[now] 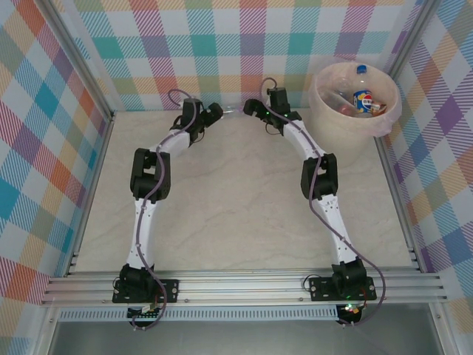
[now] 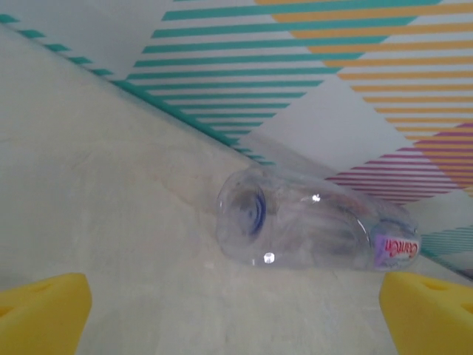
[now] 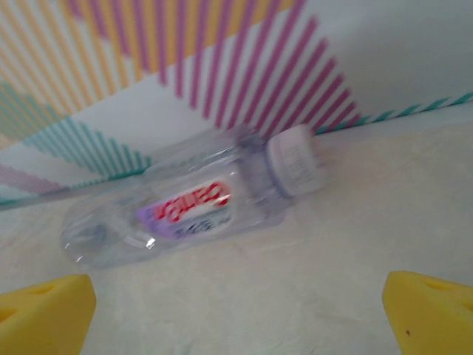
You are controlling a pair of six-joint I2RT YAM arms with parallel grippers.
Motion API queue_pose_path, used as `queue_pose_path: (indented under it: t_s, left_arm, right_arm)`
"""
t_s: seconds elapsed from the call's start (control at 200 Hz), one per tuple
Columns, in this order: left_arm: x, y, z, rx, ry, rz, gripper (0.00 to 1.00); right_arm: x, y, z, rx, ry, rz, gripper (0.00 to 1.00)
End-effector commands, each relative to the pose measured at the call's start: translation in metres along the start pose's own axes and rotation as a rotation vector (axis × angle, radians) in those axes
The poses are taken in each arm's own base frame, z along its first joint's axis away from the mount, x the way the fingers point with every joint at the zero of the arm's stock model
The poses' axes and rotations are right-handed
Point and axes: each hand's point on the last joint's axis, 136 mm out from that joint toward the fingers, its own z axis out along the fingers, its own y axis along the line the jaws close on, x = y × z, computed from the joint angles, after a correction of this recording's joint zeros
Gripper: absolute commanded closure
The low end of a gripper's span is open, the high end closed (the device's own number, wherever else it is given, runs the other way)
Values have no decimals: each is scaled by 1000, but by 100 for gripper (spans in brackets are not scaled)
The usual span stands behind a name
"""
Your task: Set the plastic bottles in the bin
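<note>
The left fingers [image 2: 44, 314] and right fingers [image 3: 44, 310] are spread wide, with nothing grasped. Just beyond both, a clear bottle [image 2: 303, 229] is laid on its side on the desk [image 1: 236, 207], against the wall [image 2: 355, 89]. The approach seems to be in hand. One pair must next be closed round the bottle's body, and the bottle carried to the bin [image 1: 336, 126], farther right.

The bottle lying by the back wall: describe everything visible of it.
The bottle is small, of clear, thin plastic, and looks empty and perhaps slightly dented. It has a pale, ribbed cap, screwed on, and a lilac-and-white label with red lettering too blurred to read. It lies on its side on the cream table, lengthwise along the foot of the checked wall, seemingly against it. The left wrist view looks at its round base. Nothing holds it.
</note>
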Motion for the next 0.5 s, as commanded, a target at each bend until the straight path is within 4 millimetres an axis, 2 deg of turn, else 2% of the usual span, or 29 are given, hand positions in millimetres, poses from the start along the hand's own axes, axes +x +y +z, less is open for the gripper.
queue_pose_path:
  t_s: [0.0, 0.08, 0.245, 0.32, 0.495]
  left_arm:
    - [-3, -19, 14, 112, 40, 40, 0]
    - [-3, -22, 28, 138, 46, 42, 0]
    - [-2, -32, 48, 235, 32, 15, 0]
    - [-7, -43, 50, 297, 15, -9, 0]
    - [-1, -57, 48, 389, 45, -42, 0]
  right_arm:
    - [-25, 9, 3, -70, -96, 50, 0]
    - [-25, -1, 13, -84, -122, 120, 0]
    - [-29, -6, 27, -155, -196, 219, 0]
    - [-28, -6, 30, -178, -212, 237, 0]
    - [-24, 4, 33, -247, -203, 221, 0]
